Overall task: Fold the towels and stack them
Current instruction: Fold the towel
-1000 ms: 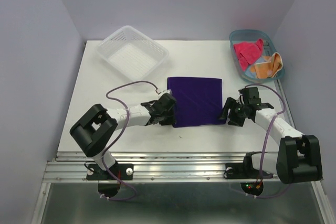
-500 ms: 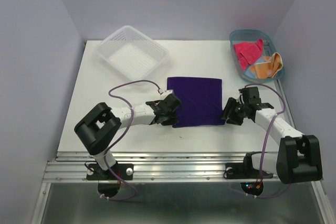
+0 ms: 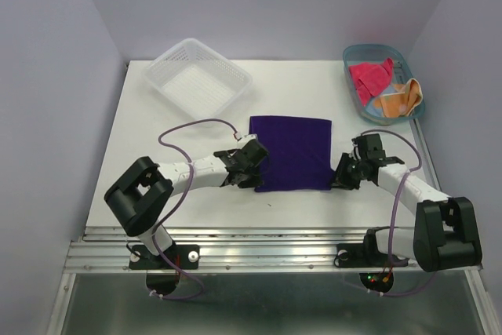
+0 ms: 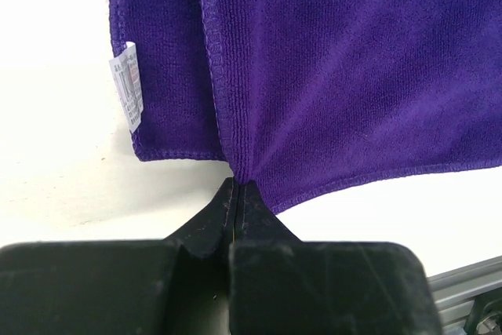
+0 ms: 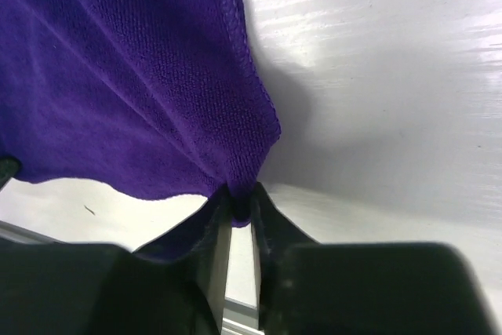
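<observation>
Table (image 3: 298, 92): grippers (image 4: 235, 187) (image 5: 238, 200) seemingly tight on towel (image 3: 294, 151)

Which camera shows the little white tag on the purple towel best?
Left wrist: the tag is close and sharp on the towel. From above it can't be seen; the right wrist shows only cloth.

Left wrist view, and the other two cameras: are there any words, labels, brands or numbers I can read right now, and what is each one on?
Small white sewn-in tag on the left edge of the dark purple square cloth towel: it carries printed lines, but they are too small and blurred to read.
Nothing else with words, a brand, a number or a sign shows in any of the three views.
</observation>
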You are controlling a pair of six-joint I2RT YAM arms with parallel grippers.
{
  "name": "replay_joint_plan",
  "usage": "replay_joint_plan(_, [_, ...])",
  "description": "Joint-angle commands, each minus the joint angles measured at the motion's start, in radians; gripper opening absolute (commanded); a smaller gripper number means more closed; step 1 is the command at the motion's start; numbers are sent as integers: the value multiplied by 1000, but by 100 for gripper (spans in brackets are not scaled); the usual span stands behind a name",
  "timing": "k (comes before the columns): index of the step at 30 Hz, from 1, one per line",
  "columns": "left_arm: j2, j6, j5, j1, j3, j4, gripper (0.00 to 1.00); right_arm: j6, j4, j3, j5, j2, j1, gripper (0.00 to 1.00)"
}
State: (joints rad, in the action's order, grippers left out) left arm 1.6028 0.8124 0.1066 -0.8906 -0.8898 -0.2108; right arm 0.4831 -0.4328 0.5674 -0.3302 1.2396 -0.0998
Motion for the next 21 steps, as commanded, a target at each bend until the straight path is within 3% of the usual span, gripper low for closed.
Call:
replay_joint_plan(1, [-50,-22,-21,1,17,-21,0,23,46,-23,-17,-21,-18,11])
replay_joint_plan(5, [-84,-44,-25,15,19,-19,0,26,0,14,-6,-77,-24,2])
replay_joint_plan(21, [-227,-102,-18,114,20,-84,0,58,-113,138,63,-72,-146,2])
